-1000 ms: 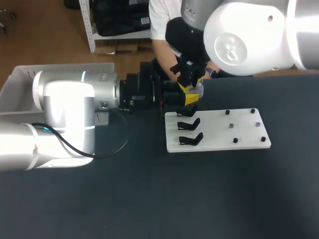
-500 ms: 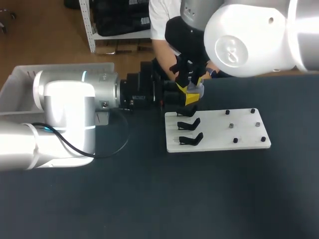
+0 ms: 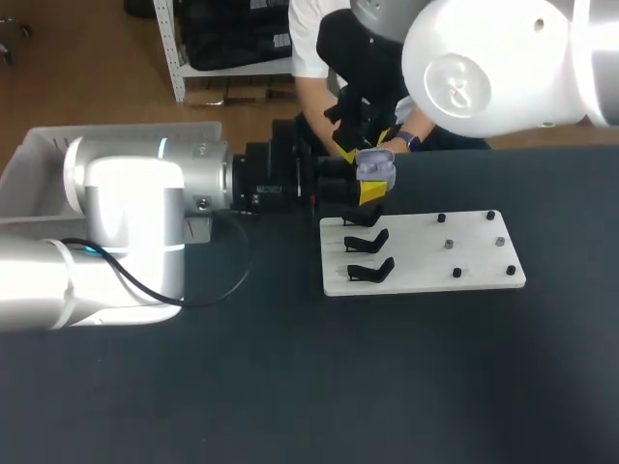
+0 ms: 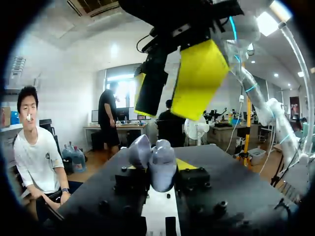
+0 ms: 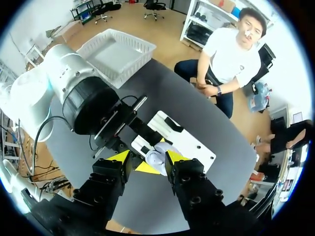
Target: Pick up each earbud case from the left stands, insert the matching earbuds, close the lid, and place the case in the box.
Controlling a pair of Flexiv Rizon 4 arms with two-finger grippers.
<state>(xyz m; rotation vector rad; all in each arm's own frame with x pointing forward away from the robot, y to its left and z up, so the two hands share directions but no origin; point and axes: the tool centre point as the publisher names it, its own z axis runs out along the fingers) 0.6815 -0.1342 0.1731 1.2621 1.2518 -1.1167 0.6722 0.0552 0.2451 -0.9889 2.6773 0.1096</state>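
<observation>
A lavender earbud case [image 3: 375, 168] is held just above the back left corner of the white board [image 3: 484, 256], with my left gripper [image 3: 368, 190] shut on it from the left. In the left wrist view the case [image 4: 156, 162] shows two rounded halves between the fingers [image 4: 185, 164]. My right gripper [image 3: 362, 147] hangs open a little above the case, its yellow tips [image 4: 198, 81] clear of it. From the right wrist view the case [image 5: 156, 158] lies below the gap of the right gripper [image 5: 146, 158]. Three black stands [image 3: 368, 242] on the board's left hold nothing.
Several small dark pegs stand on the board's right half. A white basket [image 3: 39, 155] stands at the table's far left, behind my left arm. Dark tabletop [image 3: 387, 387] stretches in front of the board.
My right gripper has lifted up and back from the case, and its fingers have spread wider. The left arm and the case have stayed in place.
</observation>
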